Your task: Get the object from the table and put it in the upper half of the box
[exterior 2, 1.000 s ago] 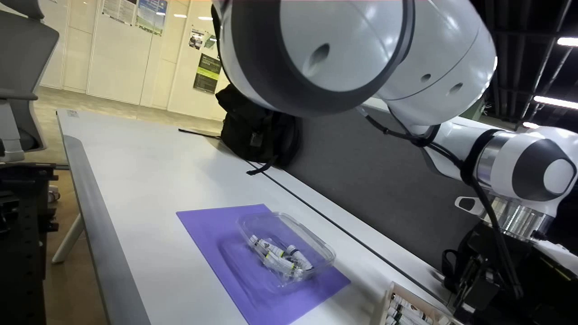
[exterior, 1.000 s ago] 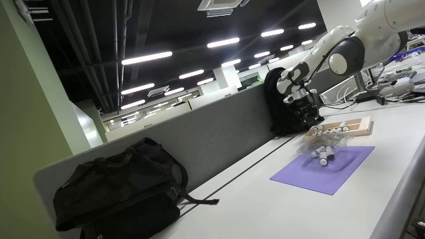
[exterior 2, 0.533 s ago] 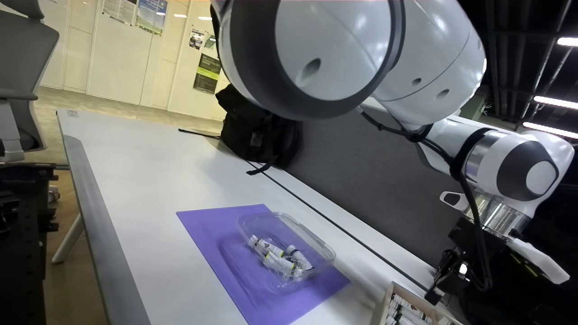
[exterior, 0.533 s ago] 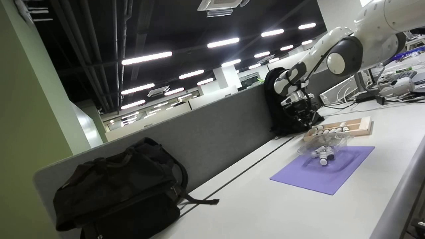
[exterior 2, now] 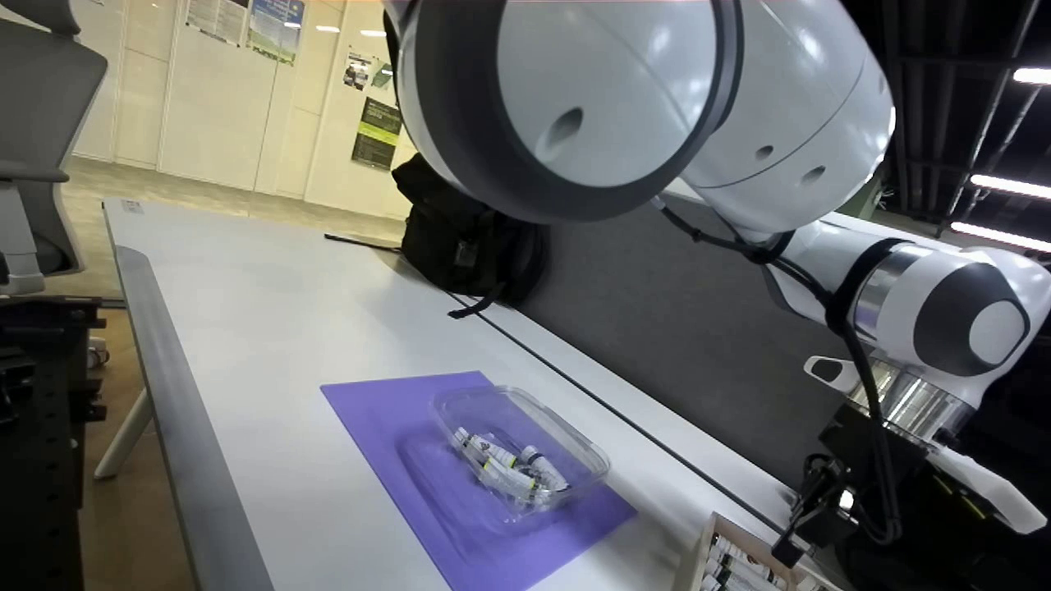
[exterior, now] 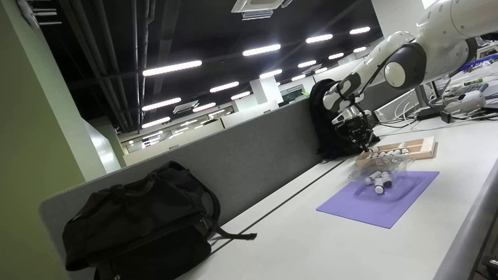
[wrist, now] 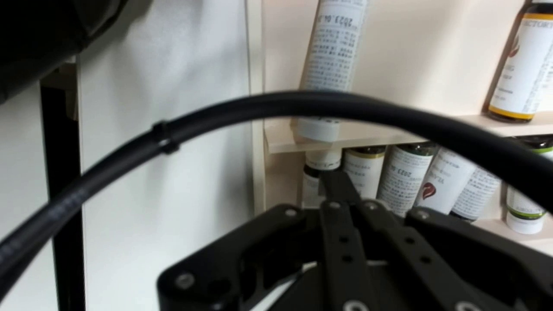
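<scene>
Off-white and smooth, a long bench point(exterior 2: 279, 320) carries the things in both exterior views. Closest to the wrist view, a black cable point(wrist: 302, 105) arches across; past it the gripper point(wrist: 341, 185) has its fingers pressed together, the tips in front of the lower row of bottles point(wrist: 406, 177), and whether they touch one I cannot tell. Those bottles rest side by side, several leaning, in the lower compartment of the pale wooden box point(wrist: 414, 65), which lies on the bench beneath the gripper. Above the divider point(wrist: 367, 135), as the wrist view shows it, a tilted bottle point(wrist: 335, 56) lies with its white cap overlapping the divider, and a yellow-banded bottle point(wrist: 525, 69) sits farther right in the same compartment. Near the box, a clear plastic container point(exterior 2: 596, 465) stands on a purple mat point(exterior 2: 402, 410), holding more white-labelled bottles point(exterior 2: 545, 469) that lie at different angles. Just behind the gripper in an exterior view, a black backpack point(exterior: 321, 124) stands against a grey partition point(exterior: 272, 144); a second backpack point(exterior: 144, 221) slumps against that same partition, well apart from the box. Beyond and above, bright strip lights point(exterior: 261, 49) shine under a dark ceiling point(exterior: 214, 31).
</scene>
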Available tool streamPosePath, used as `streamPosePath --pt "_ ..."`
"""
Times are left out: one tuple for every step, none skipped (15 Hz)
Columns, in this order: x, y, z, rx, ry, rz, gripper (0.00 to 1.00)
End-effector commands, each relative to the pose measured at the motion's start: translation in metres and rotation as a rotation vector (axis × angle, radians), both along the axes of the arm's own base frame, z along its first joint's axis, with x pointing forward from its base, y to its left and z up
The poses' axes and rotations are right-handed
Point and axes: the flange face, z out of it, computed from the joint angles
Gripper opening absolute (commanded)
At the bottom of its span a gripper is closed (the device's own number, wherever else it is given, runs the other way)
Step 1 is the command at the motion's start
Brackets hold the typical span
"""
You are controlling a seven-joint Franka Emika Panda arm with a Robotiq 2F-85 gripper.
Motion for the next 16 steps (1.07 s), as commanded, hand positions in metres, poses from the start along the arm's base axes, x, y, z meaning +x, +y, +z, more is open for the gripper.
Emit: streamPosePath --pt "-0.005 -0.012 0.003 0.01 -0.021 -0.03 0.0" --pt "-0.006 -0.015 0.002 0.015 -0.027 -0.034 0.0" --pt "-0.007 -0.018 0.001 0.016 -0.031 -0.044 0.0" --pt "-0.008 -0.02 0.001 0.024 -0.037 -0.047 0.0" --pt "-0.009 -0.023 0.001 0.031 -0.044 -0.056 0.0" --pt "-0.009 -0.026 0.001 0.032 -0.057 -0.065 0.0" --pt "-0.008 -0.029 0.001 0.029 -0.086 -0.072 0.0" --pt "-0.007 -0.032 0.001 0.029 -0.107 -0.072 0.0" --pt "-0.006 -0.035 0.0 0.022 -0.13 -0.082 0.0" --pt "-0.005 -0.036 0.0 0.019 -0.143 -0.086 0.0" --pt "-0.005 -0.037 -0.001 0.019 -0.149 -0.09 0.0" --pt "-0.005 -0.038 -0.001 0.019 -0.153 -0.09 0.0" --pt "-0.005 -0.038 0.0 0.019 -0.159 -0.09 0.0" --pt "-0.004 -0.039 0.0 0.019 -0.165 -0.089 0.0" --pt "-0.004 -0.038 0.001 0.02 -0.169 -0.087 0.0" --pt "-0.004 -0.038 0.002 0.023 -0.171 -0.086 0.0"
